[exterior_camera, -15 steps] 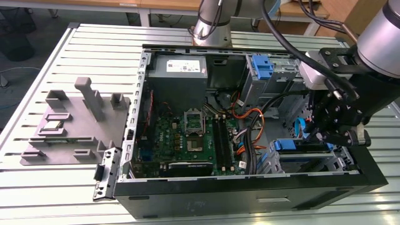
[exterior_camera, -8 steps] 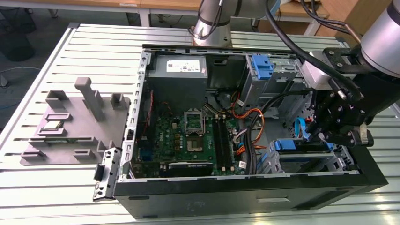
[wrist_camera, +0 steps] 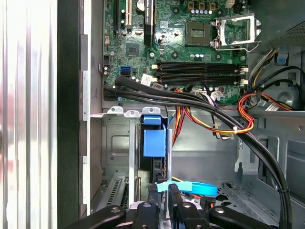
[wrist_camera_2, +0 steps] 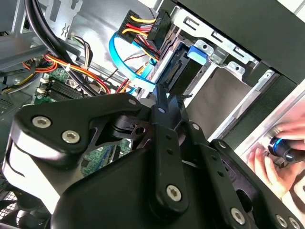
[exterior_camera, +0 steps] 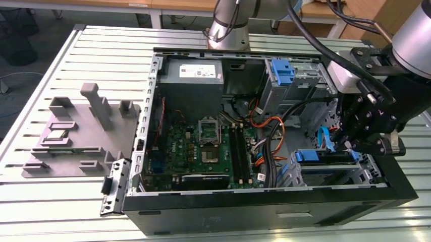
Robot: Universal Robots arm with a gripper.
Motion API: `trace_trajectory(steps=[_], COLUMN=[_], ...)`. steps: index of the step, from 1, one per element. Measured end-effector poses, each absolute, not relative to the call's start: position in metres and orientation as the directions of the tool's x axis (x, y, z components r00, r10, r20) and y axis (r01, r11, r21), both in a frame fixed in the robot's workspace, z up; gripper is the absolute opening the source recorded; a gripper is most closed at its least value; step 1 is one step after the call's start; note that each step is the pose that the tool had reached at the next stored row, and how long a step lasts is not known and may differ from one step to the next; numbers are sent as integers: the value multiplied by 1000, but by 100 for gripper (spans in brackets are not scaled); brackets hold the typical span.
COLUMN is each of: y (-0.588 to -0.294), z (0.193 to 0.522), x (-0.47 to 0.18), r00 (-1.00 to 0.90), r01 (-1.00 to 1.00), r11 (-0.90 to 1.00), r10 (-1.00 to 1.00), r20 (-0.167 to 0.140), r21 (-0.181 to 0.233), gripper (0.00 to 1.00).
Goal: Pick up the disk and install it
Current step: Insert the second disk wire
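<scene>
On the ribbed metal counter (exterior_camera: 54, 65), left of the case (exterior_camera: 269, 201), a grey plastic fixture (exterior_camera: 74, 136) stands. Inside the case lies the green motherboard (exterior_camera: 202, 151). Right of it the disk (exterior_camera: 326, 157) sits edge-on in the steel bay, blue rails guiding it. The black tool (exterior_camera: 367, 143) hovers just above; whether clenched or released, I cannot tell.

Black gripper (exterior_camera: 367, 132), silver screws, grey arm (exterior_camera: 412, 36).
</scene>
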State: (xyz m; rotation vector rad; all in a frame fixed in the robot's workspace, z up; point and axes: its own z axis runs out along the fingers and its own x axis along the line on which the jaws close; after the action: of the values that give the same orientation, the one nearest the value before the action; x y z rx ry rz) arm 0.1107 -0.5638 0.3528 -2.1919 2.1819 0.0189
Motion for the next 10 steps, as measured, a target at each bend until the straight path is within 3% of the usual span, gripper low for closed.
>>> trace_trajectory(steps=[10], y=[-564], z=[356], x=[111], r00=[5], r01=[-1000], r11=[-4], r10=[-999], r20=[-43], r21=[-26], gripper=[24])
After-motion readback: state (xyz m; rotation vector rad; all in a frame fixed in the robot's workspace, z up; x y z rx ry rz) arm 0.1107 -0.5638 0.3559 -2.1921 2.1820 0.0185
